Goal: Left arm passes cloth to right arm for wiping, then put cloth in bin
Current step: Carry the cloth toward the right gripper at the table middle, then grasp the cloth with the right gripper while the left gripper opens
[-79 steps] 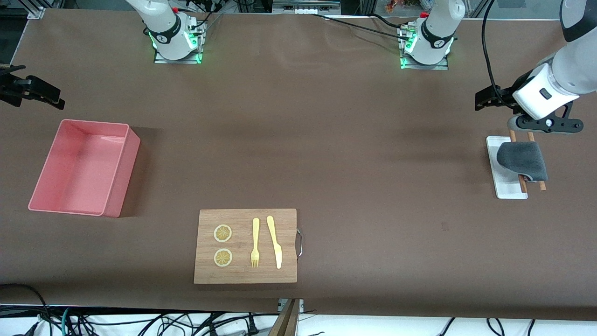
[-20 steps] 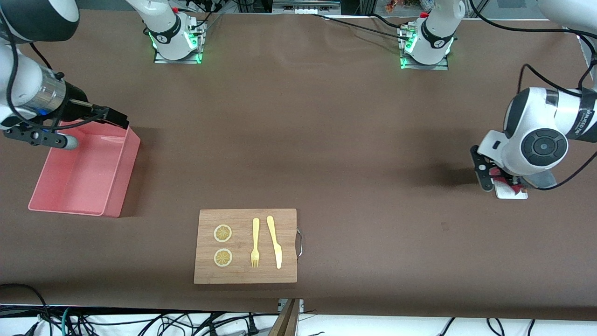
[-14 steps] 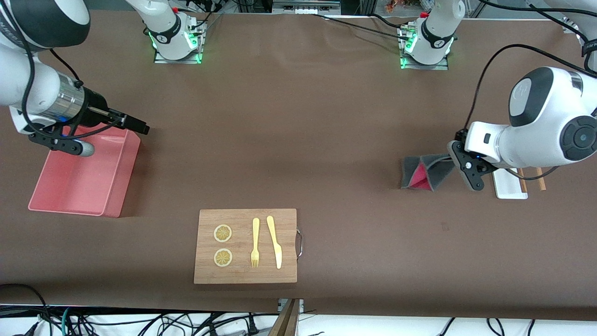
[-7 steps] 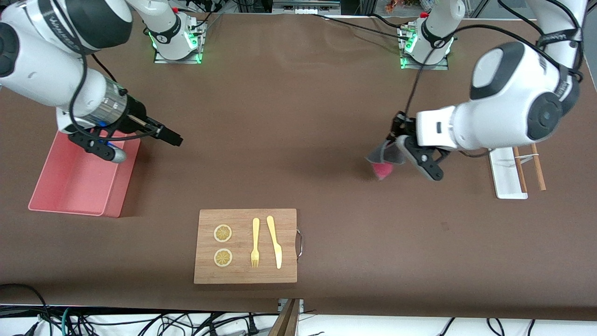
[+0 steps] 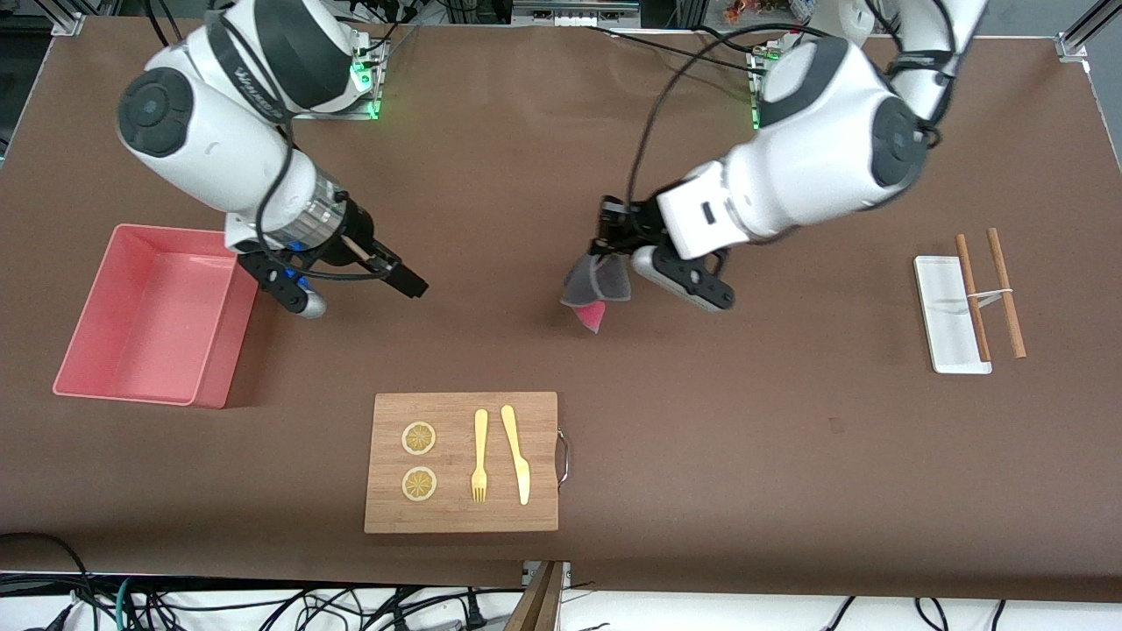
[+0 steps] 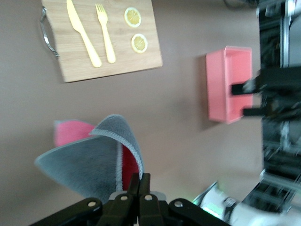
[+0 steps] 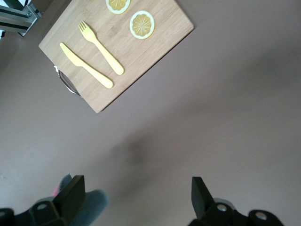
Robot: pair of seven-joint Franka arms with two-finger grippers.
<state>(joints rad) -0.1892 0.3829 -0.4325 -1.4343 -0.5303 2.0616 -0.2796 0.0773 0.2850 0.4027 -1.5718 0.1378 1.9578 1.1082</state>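
The cloth [image 5: 596, 285], dark grey with a magenta-red inner side, hangs folded above the bare middle of the table. My left gripper [image 5: 607, 248] is shut on its upper edge. In the left wrist view the cloth [image 6: 89, 162] droops from the pinched left gripper [image 6: 139, 181]. My right gripper [image 5: 410, 284] hovers over the table between the bin and the cloth, a short way from the cloth. In the right wrist view the right gripper [image 7: 137, 193] stands open and holds nothing. The pink bin [image 5: 149, 315] sits toward the right arm's end of the table, with nothing inside.
A wooden board [image 5: 460, 517] with a yellow fork [image 5: 479, 456], a knife [image 5: 515, 451] and two lemon slices [image 5: 419, 438] lies nearer the front camera. A rack with a white base [image 5: 942, 307] and two wooden bars stands toward the left arm's end of the table.
The left arm has lifted the cloth off the rack and carried it to the table's middle. The right arm has swung from over the bin toward the cloth.
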